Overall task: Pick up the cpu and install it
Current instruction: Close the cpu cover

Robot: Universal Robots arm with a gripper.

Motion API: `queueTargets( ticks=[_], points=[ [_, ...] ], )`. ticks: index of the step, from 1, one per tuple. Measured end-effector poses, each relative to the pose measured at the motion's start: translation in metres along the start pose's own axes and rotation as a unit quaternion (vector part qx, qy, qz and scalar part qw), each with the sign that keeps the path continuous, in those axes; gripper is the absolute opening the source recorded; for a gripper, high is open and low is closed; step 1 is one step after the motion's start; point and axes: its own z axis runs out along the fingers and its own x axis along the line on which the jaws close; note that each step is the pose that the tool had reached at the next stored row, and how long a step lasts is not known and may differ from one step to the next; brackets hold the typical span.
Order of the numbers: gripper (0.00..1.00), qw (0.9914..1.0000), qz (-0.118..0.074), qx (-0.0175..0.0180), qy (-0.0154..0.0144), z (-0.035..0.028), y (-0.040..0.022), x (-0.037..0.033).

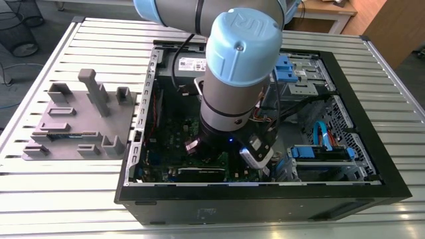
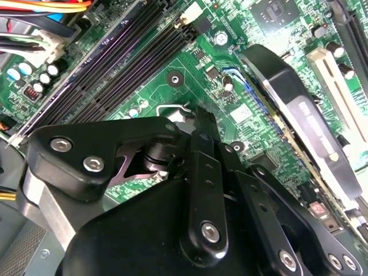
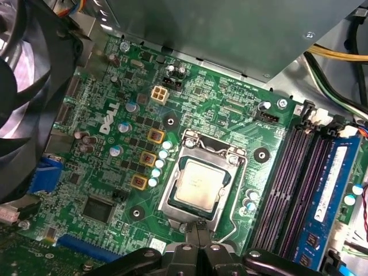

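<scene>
The cpu (image 3: pixel 198 183) lies flat in its socket (image 3: pixel 171 194) on the green motherboard (image 3: pixel 218 109), silvery top facing up. It is near enough square that no long axis shows, and its edges run true with the socket's metal frame, one pair parallel to the memory slots (image 3: pixel 293 184). Taking the tool (image 3: pixel 198 231) as six o'clock of the socket, the slots lie at three o'clock, with a blue memory module (image 3: pixel 335 190) just beyond them, and a row of small capacitors (image 3: pixel 158 167) stands at nine o'clock. The tool's fingertips sit drawn together over the socket's six o'clock edge, just short of the chip, with nothing between them; in the second wrist view they hang above the socket's bare metal latch (image 2: pixel 172 110). In the exterior view the arm (image 1: pixel 236 74) reaches straight down into the open computer case (image 1: pixel 265 199), which lies on its side on a slatted metal tabletop (image 1: pixel 66 199). A grey fixture tray (image 1: pixel 73 124) rests at the case's nine o'clock, toward the exterior view's left.
</scene>
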Motion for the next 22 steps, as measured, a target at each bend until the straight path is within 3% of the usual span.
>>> queueTargets(
  ticks=[5, 22],
  points=[
    [0.11, 1.00000, 0.000, 0.0001, 0.0001, 0.0030, -0.0002, 0.0000],
    [0.11, 1.00000, 0.000, 0.0001, 0.0000, 0.0046, -0.0003, 0.0002]
  ],
)
